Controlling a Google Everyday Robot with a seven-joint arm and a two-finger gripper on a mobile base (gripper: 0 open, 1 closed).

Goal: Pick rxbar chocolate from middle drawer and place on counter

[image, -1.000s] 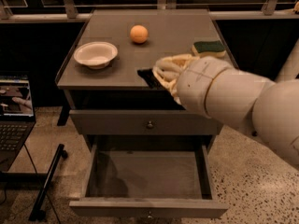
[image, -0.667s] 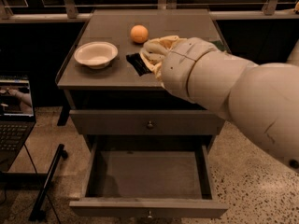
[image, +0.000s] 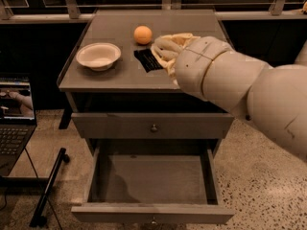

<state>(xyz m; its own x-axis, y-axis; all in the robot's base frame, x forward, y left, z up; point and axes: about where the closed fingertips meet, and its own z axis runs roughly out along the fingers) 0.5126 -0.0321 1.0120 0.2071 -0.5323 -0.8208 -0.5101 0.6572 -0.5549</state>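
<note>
Off to the left stands an open laptop, well apart from the cabinet. Next comes the counter, matte grey and flat, its front edge worn pale. On it sits a shallow off-white bowl, smooth and round-rimmed. Further back is a small orange ball, touching nothing.

Just in front of the ball is the rxbar, a thin black rectangle in a dark wrapper. It shows over the counter's middle. Whether it rests on the top or hangs above, I can't say. I'd judge it light, a little bendy and slick in its film. It won't break, only squash. A pinch on 1 short end lets it droop or twist. A hold across the flat faces nearer the middle would be steadier.

Below, under the plain upper front, the drawer hangs pulled out. It is grey and shallow, with no bar in it.

The gripper is at the bar's right end. Its cream fingers look closed on that end. Behind them the fat, smooth, pale arm runs off to the right.
</note>
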